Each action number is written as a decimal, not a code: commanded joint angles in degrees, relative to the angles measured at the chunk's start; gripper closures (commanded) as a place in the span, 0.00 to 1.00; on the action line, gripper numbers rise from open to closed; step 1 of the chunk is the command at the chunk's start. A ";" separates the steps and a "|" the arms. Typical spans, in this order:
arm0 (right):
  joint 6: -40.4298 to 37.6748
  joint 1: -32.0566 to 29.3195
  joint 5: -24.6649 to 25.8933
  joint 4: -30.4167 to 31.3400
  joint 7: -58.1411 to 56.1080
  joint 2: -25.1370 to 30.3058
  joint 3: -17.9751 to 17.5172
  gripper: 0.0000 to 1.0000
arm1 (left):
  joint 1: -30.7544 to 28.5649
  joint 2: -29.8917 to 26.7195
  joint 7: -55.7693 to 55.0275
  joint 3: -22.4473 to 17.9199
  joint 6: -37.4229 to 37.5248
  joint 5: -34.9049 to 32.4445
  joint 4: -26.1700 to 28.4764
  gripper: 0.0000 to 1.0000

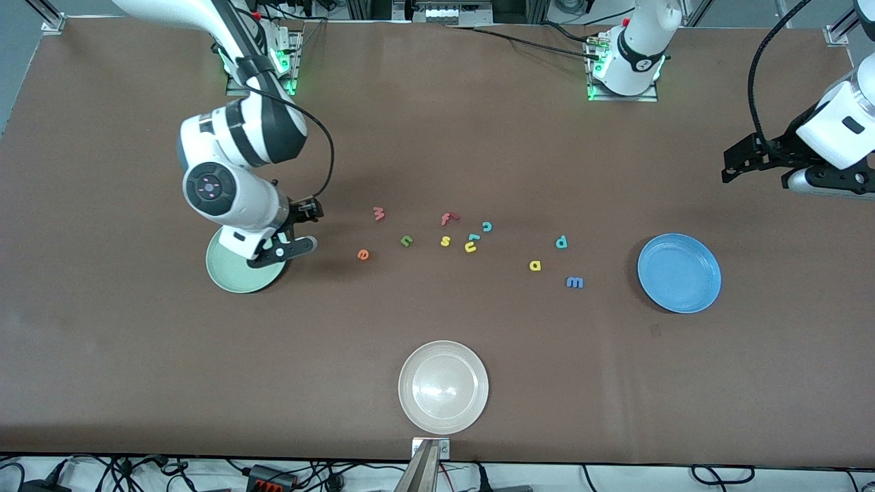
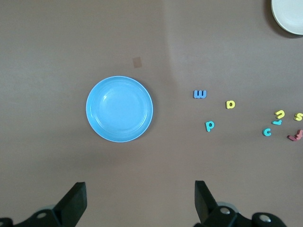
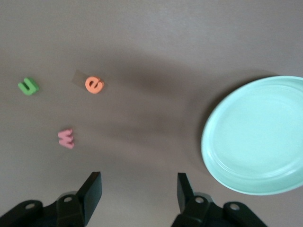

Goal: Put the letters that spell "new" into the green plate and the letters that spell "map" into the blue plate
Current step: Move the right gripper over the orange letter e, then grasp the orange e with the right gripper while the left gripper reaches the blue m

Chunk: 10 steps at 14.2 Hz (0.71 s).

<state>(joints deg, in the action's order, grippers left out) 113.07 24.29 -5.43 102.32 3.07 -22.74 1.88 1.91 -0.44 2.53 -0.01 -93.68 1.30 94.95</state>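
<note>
No letter sits in either plate, so the sorting has not begun. The e (image 1: 363,255), n (image 1: 407,240) and w (image 1: 379,214) lie loose on the table just beside the green plate (image 1: 232,280), on the side toward the table's middle; the e is nearest the plate and the w lies farthest from the front camera of the three. The a (image 1: 535,266), m (image 1: 575,282) and p (image 1: 561,242) lie near the blue plate (image 1: 679,272), the m closest to the camera. Between the two groups are the stray f, s, u and c, and a whitish plate (image 1: 443,387) sits near the front camera.

The right gripper (image 3: 137,187) hangs over the green plate's edge with its jaws apart and nothing between them. The step in hand looks like fetching the first "new" letter, likely the e; the gripper must shift over it, descend and pinch the small foam piece squarely. The left gripper (image 2: 139,201) waits high over the left arm's end of the table, jaws wide and empty
</note>
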 commanded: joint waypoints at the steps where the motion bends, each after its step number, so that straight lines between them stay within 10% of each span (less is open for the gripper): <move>1: 2.85 1.45 -0.63 -0.63 4.64 -2.83 0.40 0.31 | 0.20 0.09 0.90 0.01 1.13 -0.86 -1.17 0.00; 10: 12.94 5.24 -0.98 -1.42 28.64 -8.89 0.40 0.36 | 0.29 0.09 0.81 0.01 1.22 -0.86 -1.17 0.00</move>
<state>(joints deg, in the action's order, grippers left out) 123.19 29.01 -5.50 102.15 28.16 -29.20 1.88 1.91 -0.44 2.53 0.00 -93.64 1.30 94.94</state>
